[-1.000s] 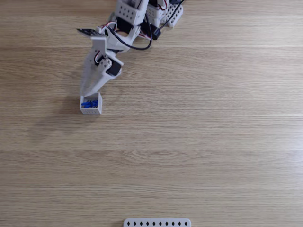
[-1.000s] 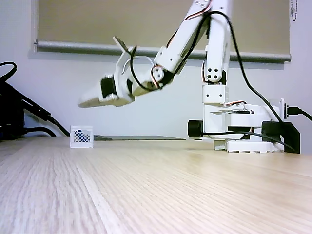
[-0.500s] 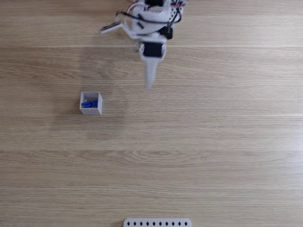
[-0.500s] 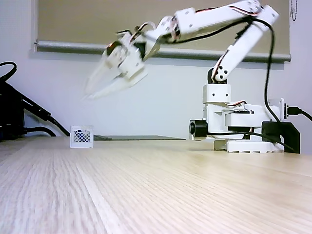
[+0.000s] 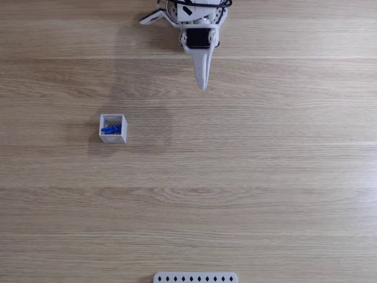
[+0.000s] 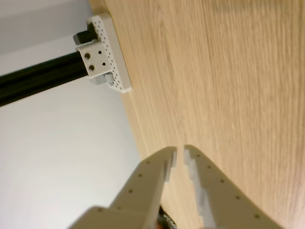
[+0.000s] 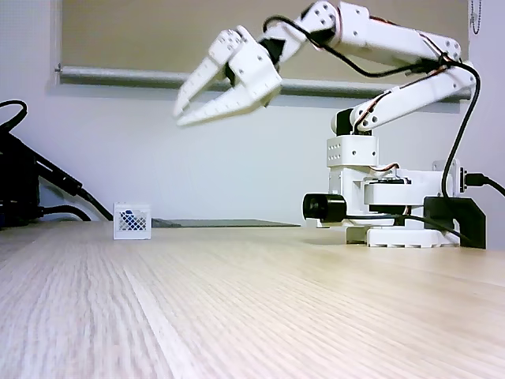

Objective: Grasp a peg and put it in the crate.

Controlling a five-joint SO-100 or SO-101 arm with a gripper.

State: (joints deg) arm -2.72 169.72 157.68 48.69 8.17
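The crate [image 5: 112, 137] is a small white open box on the wooden table, left of centre in the top-down fixed view, and the blue peg [image 5: 111, 128] lies inside it. From the side, the crate [image 7: 132, 221] stands far back on the left. My gripper [image 5: 203, 86] is well off to the upper right of the crate, pointing down the picture. In the side fixed view the gripper [image 7: 178, 117] hangs high above the table. In the wrist view its fingertips [image 6: 180, 153] are drawn together with only a thin slit, nothing between them.
A flat white strip with a row of holes [image 5: 195, 277] lies at the table's bottom edge; the same strip [image 6: 107, 52] shows on a black rail in the wrist view. The arm's base [image 7: 379, 213] stands at the right, black cables [image 7: 24, 185] at the left.
The gripper has left the spot over the crate, swung right and risen, drawing back toward the arm's base. The peg stays in the crate.
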